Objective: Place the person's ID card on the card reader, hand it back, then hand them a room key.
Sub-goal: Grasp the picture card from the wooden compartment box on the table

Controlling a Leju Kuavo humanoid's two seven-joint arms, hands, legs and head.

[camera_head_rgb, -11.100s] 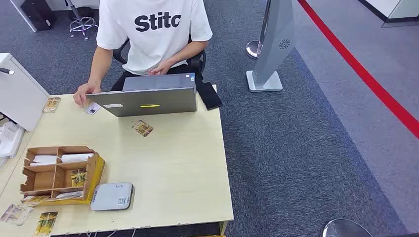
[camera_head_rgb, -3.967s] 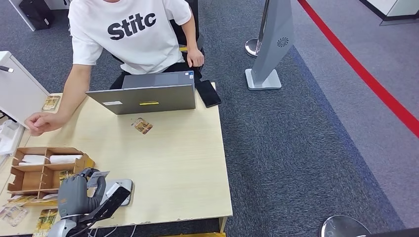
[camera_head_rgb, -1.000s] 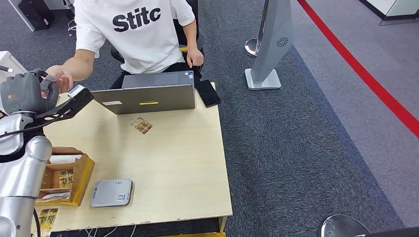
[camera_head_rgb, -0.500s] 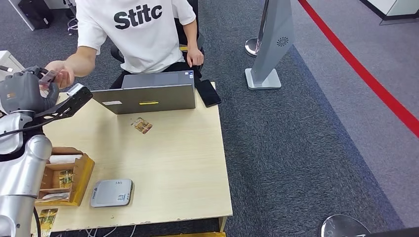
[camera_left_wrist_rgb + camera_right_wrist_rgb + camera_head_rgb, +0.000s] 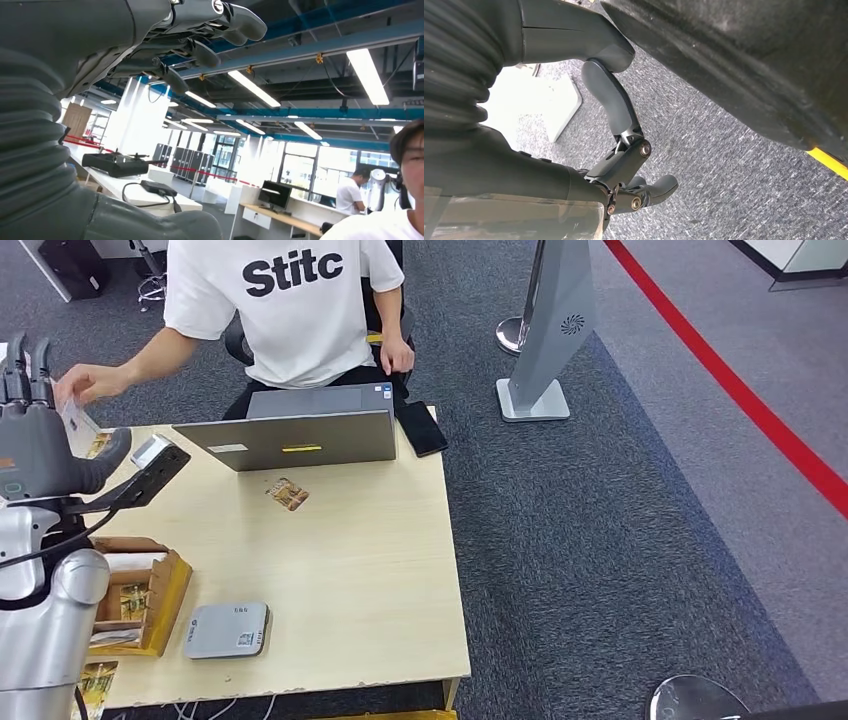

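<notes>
The ID card (image 5: pixel 76 423) stood upright at the far left, pinched in the person's hand (image 5: pixel 85 386) just beside the robot's left hand (image 5: pixel 35 445), whose fingers were spread, holding nothing; right hand (image 5: pixel 624 155) hung empty, fingers apart.

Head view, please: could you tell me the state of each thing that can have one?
laptop: open.
card reader: nothing on it.
ID card: held by the person's hand.
left hand: fingers apart, empty.
right hand: holds nothing.
phone: screen dark.
</notes>
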